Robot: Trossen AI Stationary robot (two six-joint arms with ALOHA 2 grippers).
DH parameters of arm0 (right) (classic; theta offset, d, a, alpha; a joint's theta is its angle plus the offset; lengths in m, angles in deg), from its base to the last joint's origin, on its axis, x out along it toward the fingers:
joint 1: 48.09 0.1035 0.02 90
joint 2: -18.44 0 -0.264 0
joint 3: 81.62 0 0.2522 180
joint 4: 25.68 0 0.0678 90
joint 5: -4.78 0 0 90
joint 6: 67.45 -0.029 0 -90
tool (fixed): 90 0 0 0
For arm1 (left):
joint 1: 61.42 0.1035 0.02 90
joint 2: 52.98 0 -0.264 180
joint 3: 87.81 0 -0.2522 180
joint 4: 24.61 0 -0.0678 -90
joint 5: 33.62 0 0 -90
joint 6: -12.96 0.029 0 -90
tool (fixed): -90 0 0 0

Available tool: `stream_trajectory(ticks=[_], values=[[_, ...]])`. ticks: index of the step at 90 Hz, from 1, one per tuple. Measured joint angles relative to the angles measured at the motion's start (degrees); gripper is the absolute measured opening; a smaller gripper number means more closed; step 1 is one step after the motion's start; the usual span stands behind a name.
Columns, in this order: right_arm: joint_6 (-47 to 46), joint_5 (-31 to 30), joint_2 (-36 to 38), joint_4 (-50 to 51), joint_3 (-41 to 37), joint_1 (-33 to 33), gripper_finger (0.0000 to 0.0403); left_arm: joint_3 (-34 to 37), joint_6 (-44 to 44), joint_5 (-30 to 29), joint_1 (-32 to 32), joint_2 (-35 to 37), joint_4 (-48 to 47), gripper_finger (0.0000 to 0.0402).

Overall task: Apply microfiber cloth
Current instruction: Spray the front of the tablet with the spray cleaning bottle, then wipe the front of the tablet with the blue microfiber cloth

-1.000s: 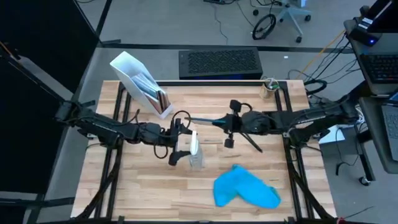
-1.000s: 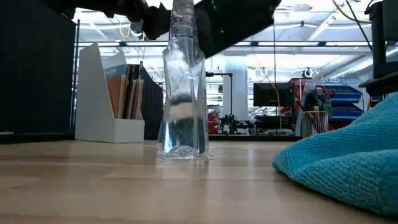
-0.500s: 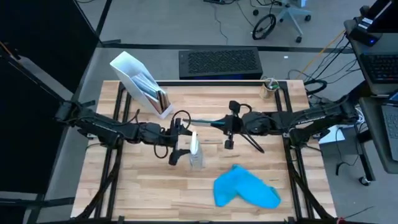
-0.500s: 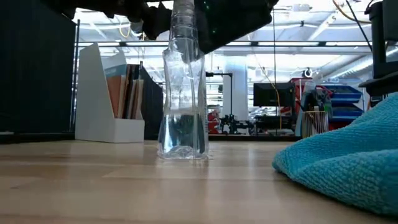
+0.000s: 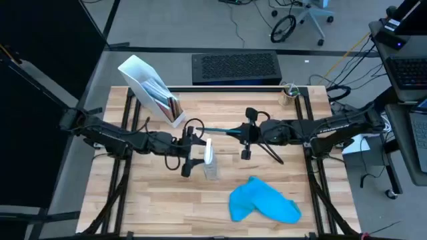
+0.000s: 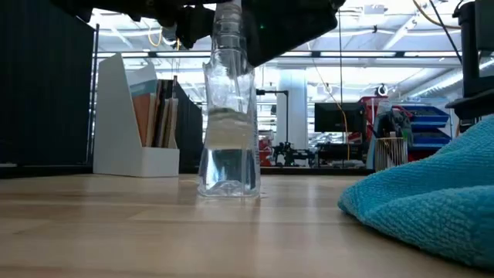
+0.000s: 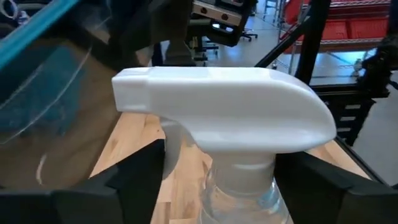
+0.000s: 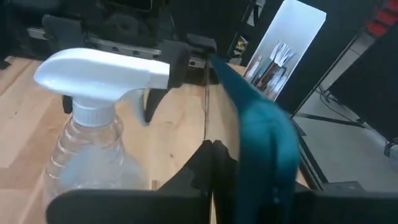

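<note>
- Lying nearest the table's (image 5: 160, 207) front edge, right of centre, the microfiber cloth (image 5: 262, 202) sits crumpled and flat on the wood, with neither gripper touching it. In the low view it fills the lower right corner as a bright blue heap (image 6: 432, 208).
- Farther in, near the table's middle, a clear spray bottle (image 5: 210, 165) with a white trigger head stands upright, well apart from the cloth. It is partly filled with liquid (image 6: 226, 166).
- The left gripper (image 5: 193, 157) is at the bottle's neck, reaching in from the left side. In the left wrist view its dark fingers (image 7: 140, 180) stand spread on either side of the neck below the white head (image 7: 224, 112). They straddle it with space showing on one side, and they are closed on the trigger and the back of the neck.
- Just beyond the bottle, the right gripper (image 5: 243, 133) hangs above the table. It is closed on a thin flat panel with a teal edge (image 5: 217, 129), which is held on edge and points toward the left arm. The right wrist view shows the fingers (image 8: 208, 163) pinched together at that teal edge (image 8: 261, 134).
- At the far left stands a white file holder (image 5: 148, 87) with papers in it.
- At the far right corner is a small cup of pens (image 5: 288, 93).
- A large dark box with a mesh panel lies behind the table's back edge.
</note>
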Motion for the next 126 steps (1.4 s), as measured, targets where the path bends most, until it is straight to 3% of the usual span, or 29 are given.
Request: stream_trajectory(ticks=[24, 52, 69, 80, 97, 111, 126], values=[[-6.6, -1.9, 1.7, 12.4, 0.0, 0.0, 0.0013, 0.0, 0.2, -1.1, 0.0, 5.1, -10.0, 0.0337], [-20.0, 0.2, 3.1, 30.5, 0.0, 2.5, 0.0013, 0.0, -4.4, -5.6, 0.0, 14.4, -26.7, 0.0343], [-22.8, 1.7, 3.1, 32.0, 0.0, 6.0, 0.0013, 0.2, -6.4, -7.2, 0.0, 17.4, -29.8, 0.0343], [-25.0, 1.5, 3.1, 33.2, 0.1, 7.4, 0.0013, 0.1, -11.3, -4.9, -0.3, 18.4, -32.4, 0.0343], [-30.4, 4.9, 3.1, 37.4, 0.1, 13.0, 0.0013, -1.3, -18.6, -6.6, -6.3, 22.3, -34.4, 0.0343], [-31.8, 4.5, 3.1, 33.1, 0.1, 17.0, 0.0013, -4.5, -16.0, -13.3, -14.3, 19.5, -26.9, 0.0343], [-31.7, 4.6, 2.0, 29.3, 0.1, 19.1, 0.0013, -9.5, -9.7, -18.1, -18.5, 8.5, -21.8, 0.0343]])
